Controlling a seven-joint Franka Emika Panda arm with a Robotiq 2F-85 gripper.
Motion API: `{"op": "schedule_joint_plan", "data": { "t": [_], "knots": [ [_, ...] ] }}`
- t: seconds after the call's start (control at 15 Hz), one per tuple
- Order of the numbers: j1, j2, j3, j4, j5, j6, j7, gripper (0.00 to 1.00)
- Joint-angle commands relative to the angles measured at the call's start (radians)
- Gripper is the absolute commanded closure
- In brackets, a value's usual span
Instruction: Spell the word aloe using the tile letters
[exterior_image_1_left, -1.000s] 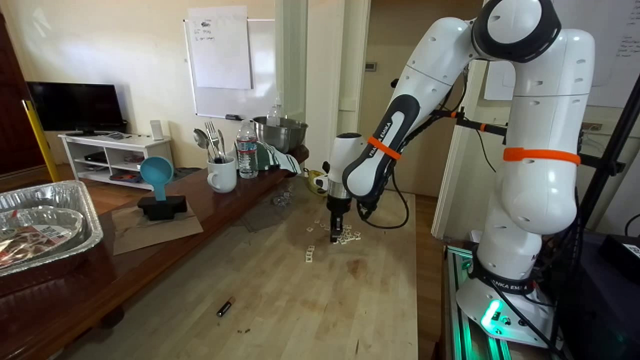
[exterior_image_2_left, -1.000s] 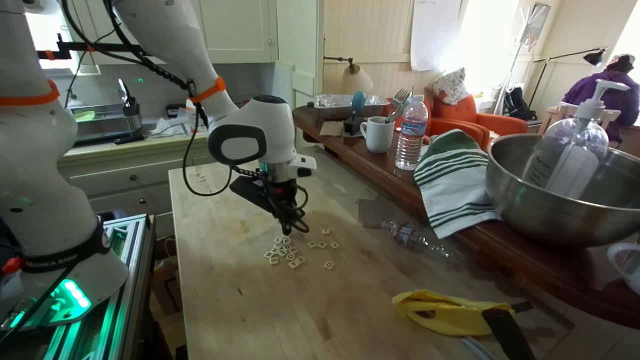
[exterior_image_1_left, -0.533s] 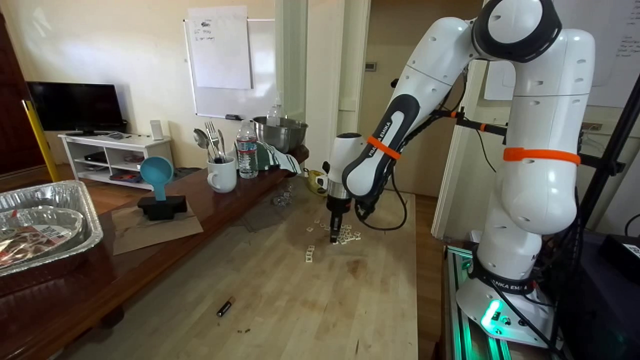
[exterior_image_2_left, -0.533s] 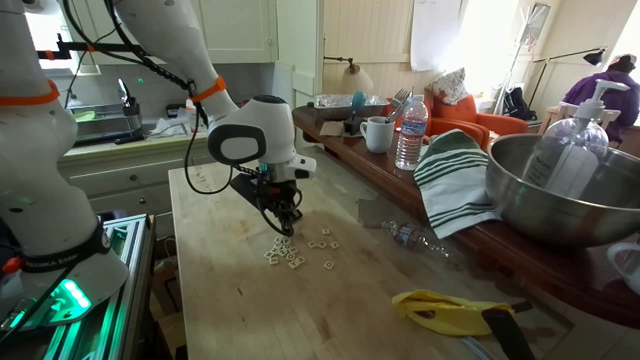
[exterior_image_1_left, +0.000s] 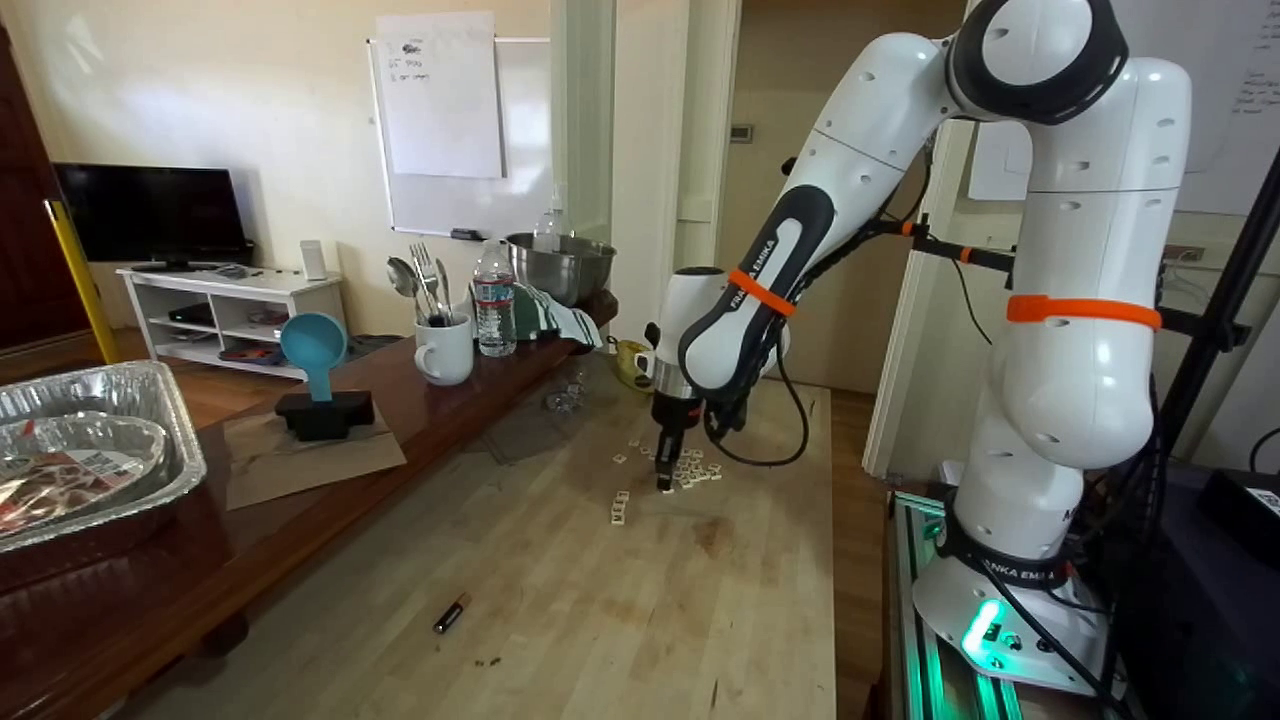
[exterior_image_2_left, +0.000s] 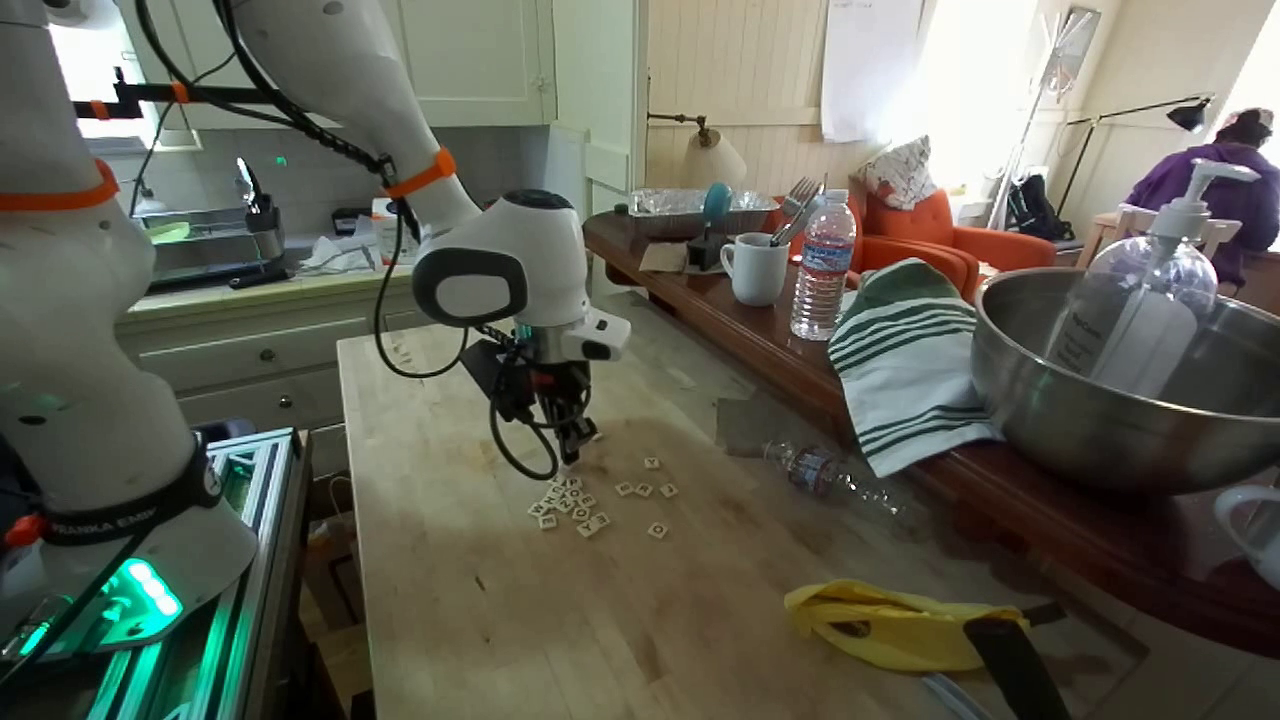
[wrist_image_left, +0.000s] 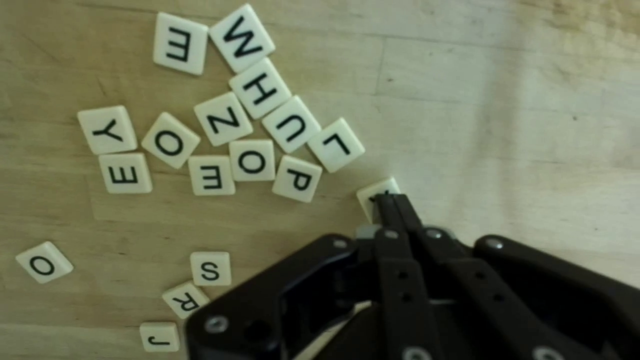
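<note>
Small whitish tile letters lie in a loose cluster on the wooden table in an exterior view (exterior_image_1_left: 700, 466) and in an exterior view (exterior_image_2_left: 567, 503). A short row of tiles (exterior_image_1_left: 619, 507) lies apart. The wrist view shows L (wrist_image_left: 336, 145), P (wrist_image_left: 297, 178), O (wrist_image_left: 251, 160), E (wrist_image_left: 212, 176) and several others face up. My gripper (wrist_image_left: 391, 196) is shut, its fingertips together with nothing seen between them. The tips overlap a tile (wrist_image_left: 369, 196) whose letter is mostly hidden; I cannot tell if they touch it. The gripper also shows in both exterior views (exterior_image_1_left: 665, 486) (exterior_image_2_left: 570, 458).
A battery (exterior_image_1_left: 451, 612) lies on the table. A clear bottle (exterior_image_2_left: 825, 475) lies beside the raised dark ledge. A yellow object (exterior_image_2_left: 890, 625) is farther along. The ledge holds a mug (exterior_image_2_left: 757, 270), a striped towel (exterior_image_2_left: 905, 370) and a steel bowl (exterior_image_2_left: 1130, 440).
My wrist has turned and its cable loop has swung across. The gripper has stayed almost in place at the edge of the cluster. The tiles show no visible movement.
</note>
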Motion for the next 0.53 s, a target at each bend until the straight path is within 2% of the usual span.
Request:
{"op": "schedule_joint_plan", "data": {
  "t": [0.0, 0.2, 0.47],
  "knots": [
    [-0.010, -0.026, -0.001, -0.027, 0.007, -0.010, 0.049, 1.00],
    [-0.013, -0.042, -0.012, -0.038, 0.003, -0.012, 0.087, 1.00],
    [-0.026, -0.063, 0.003, -0.052, 0.092, -0.005, 0.050, 1.00]
  ]
}}
